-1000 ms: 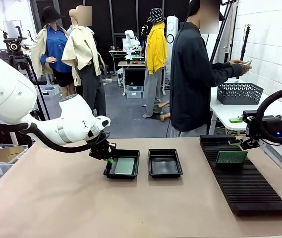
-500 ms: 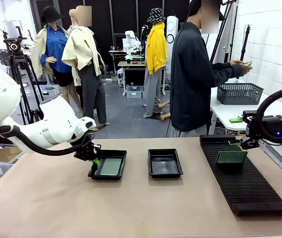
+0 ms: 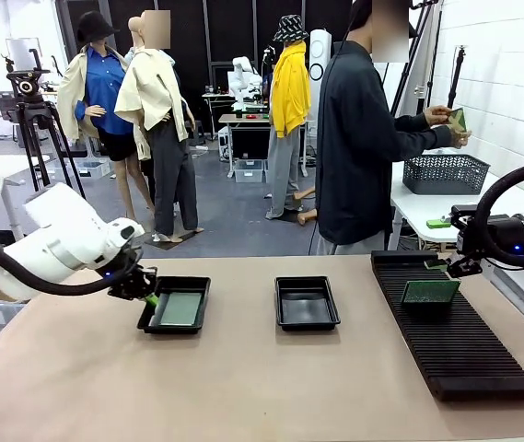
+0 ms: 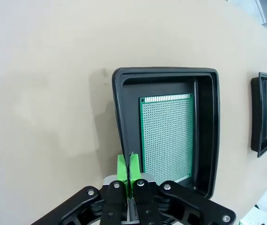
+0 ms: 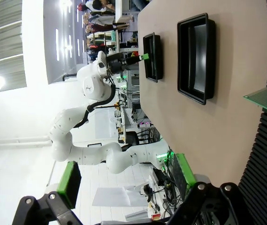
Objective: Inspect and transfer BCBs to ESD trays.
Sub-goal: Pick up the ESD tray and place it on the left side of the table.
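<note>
My left gripper [image 3: 144, 293] is shut on the left rim of an ESD tray [image 3: 151, 324]; in the left wrist view its green pads [image 4: 122, 167] pinch that rim [image 4: 118, 117]. A green BCB [image 4: 166, 136] lies flat on this tray's floor [image 3: 180, 308]. A second ESD tray [image 3: 307, 319] stands empty at mid-table. Another BCB [image 3: 430, 291] stands upright in the black slotted rack [image 3: 464, 354] at the right. My right gripper [image 3: 448, 265] hovers open just behind it, its pads [image 5: 70, 183] wide apart. The person's hands hold a further BCB [image 3: 459, 118] up.
The person stands across the table at the right, turned toward a white side table carrying a dark mesh basket [image 3: 445, 172]. Bare tabletop stretches in front of both trays and between the empty tray and the rack.
My left gripper has dragged the tray with its board leftward across the table, away from the empty tray. The person has raised the board in their hands. The right arm has stayed still.
</note>
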### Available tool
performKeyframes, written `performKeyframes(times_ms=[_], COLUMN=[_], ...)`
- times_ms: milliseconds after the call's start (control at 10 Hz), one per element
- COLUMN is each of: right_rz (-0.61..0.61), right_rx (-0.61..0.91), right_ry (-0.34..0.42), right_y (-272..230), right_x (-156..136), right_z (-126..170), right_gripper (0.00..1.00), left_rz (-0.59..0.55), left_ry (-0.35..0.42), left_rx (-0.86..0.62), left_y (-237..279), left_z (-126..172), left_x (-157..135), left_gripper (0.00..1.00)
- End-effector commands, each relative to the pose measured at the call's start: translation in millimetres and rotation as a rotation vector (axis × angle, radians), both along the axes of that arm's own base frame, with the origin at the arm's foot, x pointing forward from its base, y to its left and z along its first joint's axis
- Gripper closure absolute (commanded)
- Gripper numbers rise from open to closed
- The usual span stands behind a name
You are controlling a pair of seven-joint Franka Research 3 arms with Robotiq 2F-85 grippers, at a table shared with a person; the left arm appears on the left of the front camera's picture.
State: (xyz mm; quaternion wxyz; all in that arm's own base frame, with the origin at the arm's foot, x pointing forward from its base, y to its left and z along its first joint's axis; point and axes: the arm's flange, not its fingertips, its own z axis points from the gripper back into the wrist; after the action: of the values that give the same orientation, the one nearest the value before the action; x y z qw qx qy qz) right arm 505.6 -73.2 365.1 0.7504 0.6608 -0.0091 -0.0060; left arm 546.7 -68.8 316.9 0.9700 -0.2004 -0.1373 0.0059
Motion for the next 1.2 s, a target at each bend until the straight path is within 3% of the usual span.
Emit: performKeyframes(times_ms=[0,400,700,1100], right_rz=[0.005,0.005,0.005,0.005], right_rx=[-0.002,-0.002,-0.002,-0.002], right_ry=[-0.014,-0.014,-0.014,-0.014], right_y=[2,2,2,2], right_x=[-6,-6,-6,-6], right_z=[0,0,0,0], right_gripper=[0.0,0.0,0.0,0.0], left_rz=[-0.032,-0.071,-0.045,-0.035], left_ry=[0.004,0.049,0.052,0.12], left_rx=[0.005,0.115,0.127,0.118], left_y=[31,73,107,162], left_z=[3,9,19,10], left_x=[-7,3,1,2], left_gripper=[1.0,1.0,1.0,1.0])
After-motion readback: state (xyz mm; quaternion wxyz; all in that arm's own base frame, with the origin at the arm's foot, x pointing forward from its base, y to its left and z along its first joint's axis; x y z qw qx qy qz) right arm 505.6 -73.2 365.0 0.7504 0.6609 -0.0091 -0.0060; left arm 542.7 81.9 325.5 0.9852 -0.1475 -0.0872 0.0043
